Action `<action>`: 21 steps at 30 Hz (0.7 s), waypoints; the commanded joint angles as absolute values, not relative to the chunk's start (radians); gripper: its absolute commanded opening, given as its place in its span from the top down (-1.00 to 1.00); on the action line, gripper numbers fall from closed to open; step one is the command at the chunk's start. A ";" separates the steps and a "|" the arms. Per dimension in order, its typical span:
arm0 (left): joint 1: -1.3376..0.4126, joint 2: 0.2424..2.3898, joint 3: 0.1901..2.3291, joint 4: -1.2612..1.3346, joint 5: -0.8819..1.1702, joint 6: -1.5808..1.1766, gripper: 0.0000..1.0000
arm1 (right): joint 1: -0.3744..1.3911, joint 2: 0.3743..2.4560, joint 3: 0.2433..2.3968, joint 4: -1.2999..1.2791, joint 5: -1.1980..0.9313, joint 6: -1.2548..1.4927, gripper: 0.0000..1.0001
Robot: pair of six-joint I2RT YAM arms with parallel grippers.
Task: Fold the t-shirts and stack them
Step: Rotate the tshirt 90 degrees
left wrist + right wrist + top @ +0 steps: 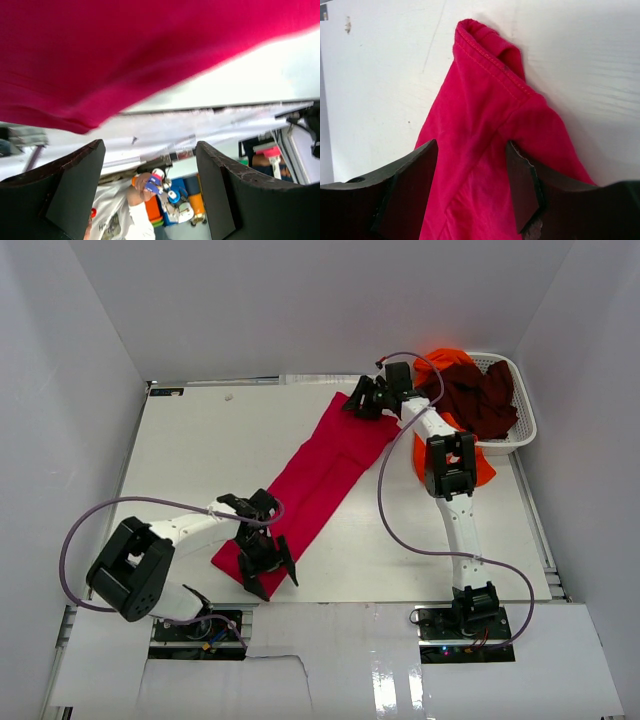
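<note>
The crimson-red t-shirt (320, 480) lies folded into a long strip, running diagonally from the near left to the far middle of the table. My left gripper (270, 576) is open at its near end; in the left wrist view (149, 150) the red cloth (125, 55) lies beyond the fingertips, with nothing between them. My right gripper (362, 400) is open at the far end; its jaws (470, 150) are over the cloth, with the corner (485, 100) beyond the fingertips. The dark maroon t-shirt (487, 398) lies in the basket. The orange t-shirt (447, 360) drapes over the basket's rim.
The white mesh laundry basket (522, 430) stands at the far right corner. Orange cloth (483, 466) hangs out of it onto the table by the right arm (450, 465). White walls enclose the table on three sides. Purple cables loop beside both arms.
</note>
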State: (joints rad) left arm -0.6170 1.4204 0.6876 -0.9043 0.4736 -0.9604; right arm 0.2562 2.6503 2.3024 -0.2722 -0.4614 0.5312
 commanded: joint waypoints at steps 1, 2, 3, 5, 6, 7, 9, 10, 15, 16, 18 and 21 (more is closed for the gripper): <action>-0.682 1.371 0.713 -0.873 0.581 -1.058 -0.68 | 0.278 2.703 2.299 -0.272 -0.511 0.581 -0.27; -0.698 1.365 0.724 -0.879 0.569 -1.063 -0.67 | 0.279 2.700 2.299 -0.255 -0.515 0.587 -0.28; -0.699 1.365 0.745 -0.899 0.546 -1.058 -0.66 | 0.279 2.685 2.290 -0.242 -0.521 0.588 -0.28; -0.696 1.371 0.886 -0.992 0.464 -1.025 -0.66 | 0.278 2.657 2.267 -0.216 -0.531 0.577 -0.29; -0.696 1.385 0.955 -1.030 0.412 -1.006 -0.66 | 0.278 2.619 2.254 -0.201 -0.538 0.569 -0.29; -0.696 1.425 1.029 -1.066 0.314 -0.991 -0.68 | 0.278 2.599 2.225 -0.181 -0.540 0.560 -0.30; -0.689 1.474 1.242 -1.138 0.240 -0.939 -0.70 | 0.278 2.525 2.200 -0.170 -0.545 0.529 -0.31; -0.683 1.523 1.306 -1.146 0.198 -0.919 -0.71 | 0.276 2.501 2.177 -0.170 -0.546 0.519 -0.31; -0.603 1.669 1.664 -1.118 0.094 -0.741 -0.78 | 0.276 2.246 2.001 -0.167 -0.528 0.450 -0.32; -0.589 1.724 1.702 -1.103 0.080 -0.711 -0.79 | 0.276 2.202 1.950 -0.150 -0.520 0.443 -0.32; -0.558 1.788 1.814 -1.059 0.083 -0.623 -0.80 | 0.275 2.067 1.778 -0.137 -0.479 0.436 -0.32; -0.545 1.935 1.957 -1.026 0.090 -0.513 -0.80 | 0.273 1.935 1.599 -0.138 -0.419 0.445 -0.32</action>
State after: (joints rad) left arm -0.5545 1.8465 1.8492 -1.0458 0.1287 -0.6716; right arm 0.2714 2.0518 1.7077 -0.1665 -0.4778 0.4686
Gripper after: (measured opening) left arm 0.900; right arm 0.660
